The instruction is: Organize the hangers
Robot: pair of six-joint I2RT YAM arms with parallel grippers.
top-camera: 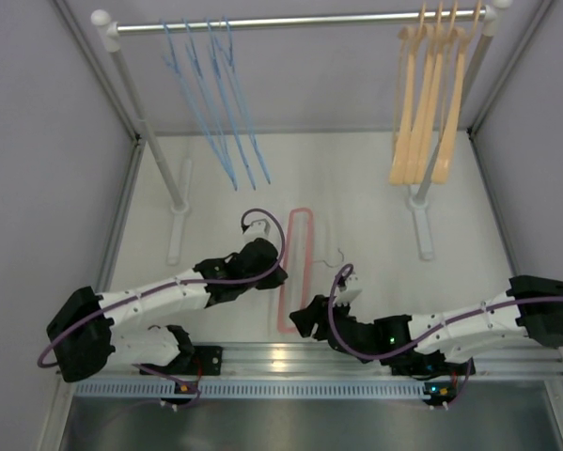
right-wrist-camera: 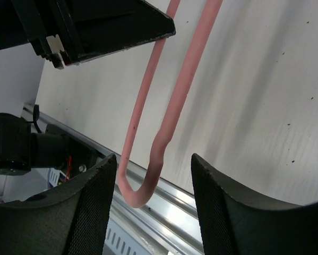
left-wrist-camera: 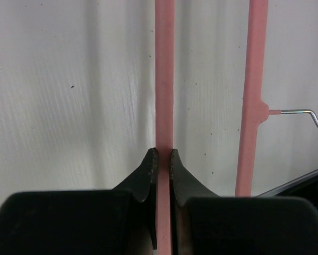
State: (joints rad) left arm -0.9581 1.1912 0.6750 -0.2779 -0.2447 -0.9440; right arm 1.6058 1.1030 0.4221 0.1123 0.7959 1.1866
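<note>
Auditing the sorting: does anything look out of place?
Yes: the pink hanger is held above the table, not on the rail with the blue hangers and peach hangers. The left gripper grips one bar; the open right gripper straddles its curved end.

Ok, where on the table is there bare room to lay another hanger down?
Bare table lies between the pink hanger and the right stand foot, and farther back across to the left stand foot. The front is crowded: the left end effector grips the pink hanger and the right end effector straddles its near bend.
</note>
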